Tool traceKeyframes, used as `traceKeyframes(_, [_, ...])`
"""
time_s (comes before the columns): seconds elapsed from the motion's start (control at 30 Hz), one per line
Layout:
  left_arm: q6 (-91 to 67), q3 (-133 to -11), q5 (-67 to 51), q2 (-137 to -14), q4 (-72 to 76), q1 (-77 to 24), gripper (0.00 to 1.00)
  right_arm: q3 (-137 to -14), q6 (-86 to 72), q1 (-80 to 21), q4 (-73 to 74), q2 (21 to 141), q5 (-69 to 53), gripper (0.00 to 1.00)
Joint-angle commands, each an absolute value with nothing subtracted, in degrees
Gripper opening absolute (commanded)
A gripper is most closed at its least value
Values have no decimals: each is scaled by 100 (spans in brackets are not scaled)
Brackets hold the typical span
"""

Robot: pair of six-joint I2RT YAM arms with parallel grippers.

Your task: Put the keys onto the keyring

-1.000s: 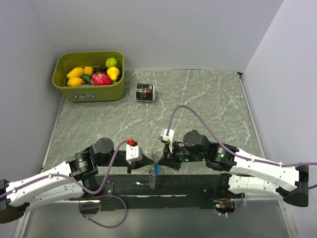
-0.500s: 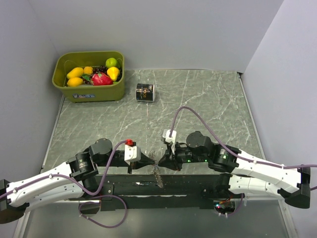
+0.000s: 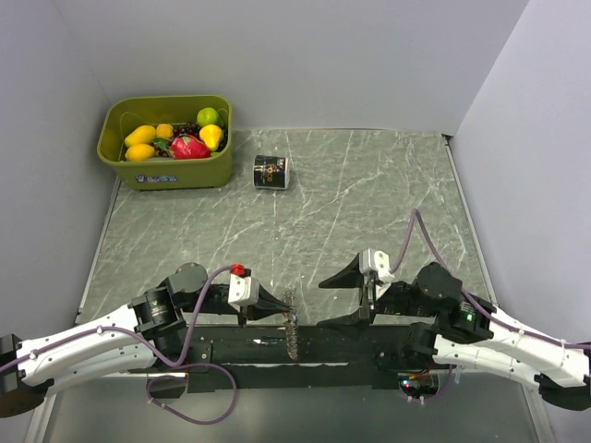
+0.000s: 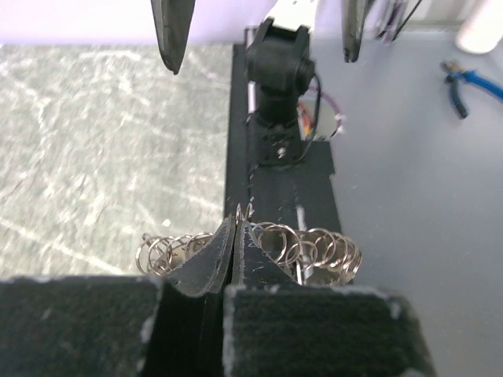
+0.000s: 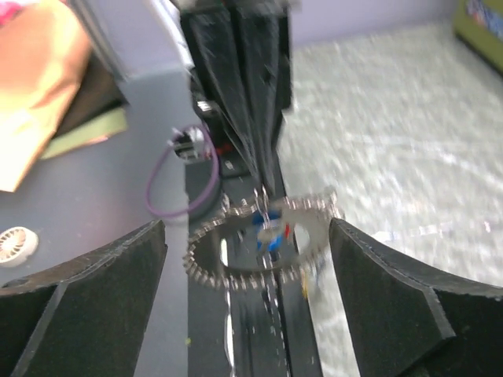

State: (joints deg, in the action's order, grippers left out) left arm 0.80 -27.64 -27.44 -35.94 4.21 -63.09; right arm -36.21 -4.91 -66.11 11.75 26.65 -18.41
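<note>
My left gripper (image 3: 282, 306) is shut on the top edge of the keyring (image 3: 292, 325), which hangs below it at the table's near edge. In the left wrist view its fingertips (image 4: 237, 224) pinch the wire and coils of the keyring (image 4: 322, 247) spread to both sides. The right wrist view shows the toothed keyring (image 5: 240, 283) hanging from the left gripper (image 5: 263, 177), with blue-headed keys (image 5: 268, 236) dangling inside it. My right gripper (image 3: 325, 303) stands open a little to the right of the ring, its jaws (image 5: 246, 228) wide and holding nothing.
A green bin (image 3: 166, 175) of toy fruit sits at the back left. A small black can (image 3: 271, 172) lies beside it. The black base strip (image 3: 277, 349) runs under the keyring. Blue pliers (image 4: 464, 82) lie on the grey surface beyond.
My right gripper has opened, let go at the ring and drawn back to the right. The left gripper still holds the keyring, which has swung slightly.
</note>
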Motion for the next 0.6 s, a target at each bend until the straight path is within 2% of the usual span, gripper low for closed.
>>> traceKeyframes(0.0, [-254, -2628, -3269, -3410, 1748, -6337, 1, -3717, -352, -6583, 510, 2899, -2337, 86])
traceKeyframes(0.07, [-334, -2575, -3392, -3410, 2038, -6337, 1, -3814, -360, -6583, 422, 3242, -2548, 79])
traceKeyframes(0.33, [-360, -2672, -3524, -3481, 2162, -6337, 1, -3832, -474, -6574, 18, 3814, -2610, 66])
traceKeyframes(0.43, [-360, -2725, -3507, -3489, 2110, -6346, 1, -3858, -527, -6574, -113, 3919, -2672, 56])
traceKeyframes(0.5, [-360, -2742, -3498, -3489, 2083, -6346, 1, -3867, -588, -6574, -149, 3964, -2698, 53])
traceKeyframes(0.57, [-352, -2742, -3489, -3480, 2092, -6346, 1, -3850, -615, -6583, -211, 3990, -2707, 44])
